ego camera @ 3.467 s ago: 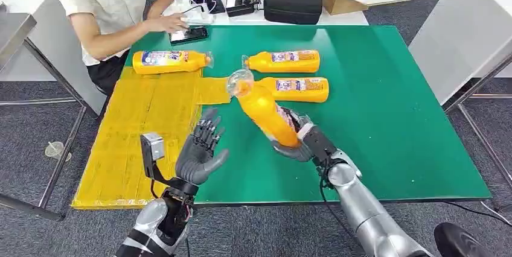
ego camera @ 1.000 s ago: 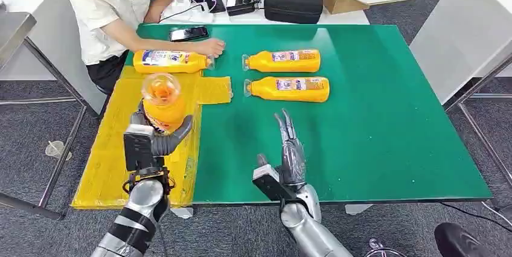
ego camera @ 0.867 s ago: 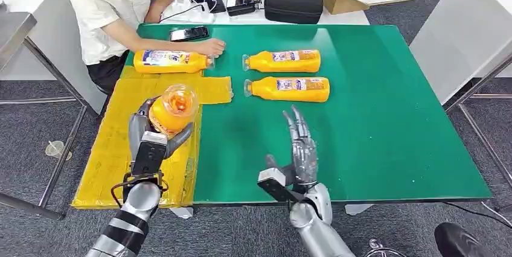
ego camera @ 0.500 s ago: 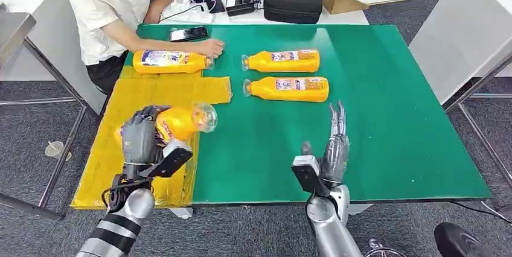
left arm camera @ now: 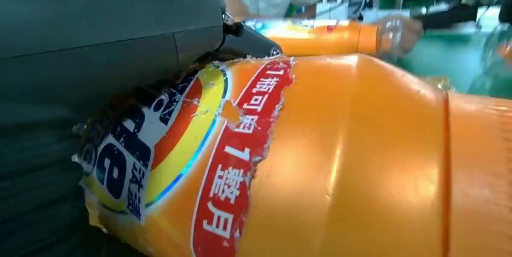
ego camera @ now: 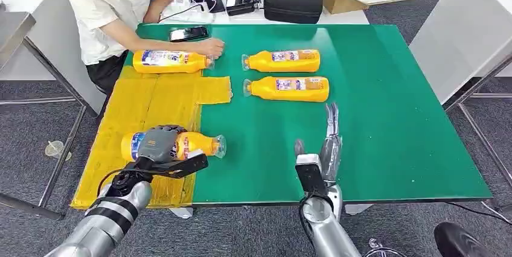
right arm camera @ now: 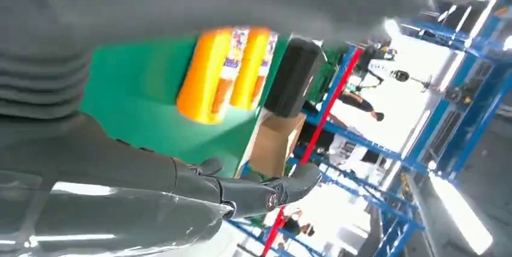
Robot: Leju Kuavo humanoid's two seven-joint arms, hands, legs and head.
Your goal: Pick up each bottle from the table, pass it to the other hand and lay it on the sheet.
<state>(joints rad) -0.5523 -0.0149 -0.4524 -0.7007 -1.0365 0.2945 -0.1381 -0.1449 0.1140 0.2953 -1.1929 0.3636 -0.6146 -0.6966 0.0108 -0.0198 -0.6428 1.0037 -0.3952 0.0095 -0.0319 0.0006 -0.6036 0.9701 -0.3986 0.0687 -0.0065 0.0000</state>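
Your left hand (ego camera: 158, 143) wraps the orange bottle (ego camera: 196, 145), which lies on its side on the yellow sheet (ego camera: 145, 100), cap end over the green counter (ego camera: 374, 106). Your right hand (ego camera: 329, 142) holds nothing, fingers straight and apart. Two bottles (ego camera: 284, 75) lie on the counter; a third (ego camera: 170, 61) lies at the sheet's far edge.

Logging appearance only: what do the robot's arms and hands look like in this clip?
Both arms are silver metal with dark bands near the wrist and thin black cables looping beside them. The left robot hand is dark grey with darker fingers. The right robot hand is grey and metallic, with slim fingers. A dark boxy camera module sits at each wrist.
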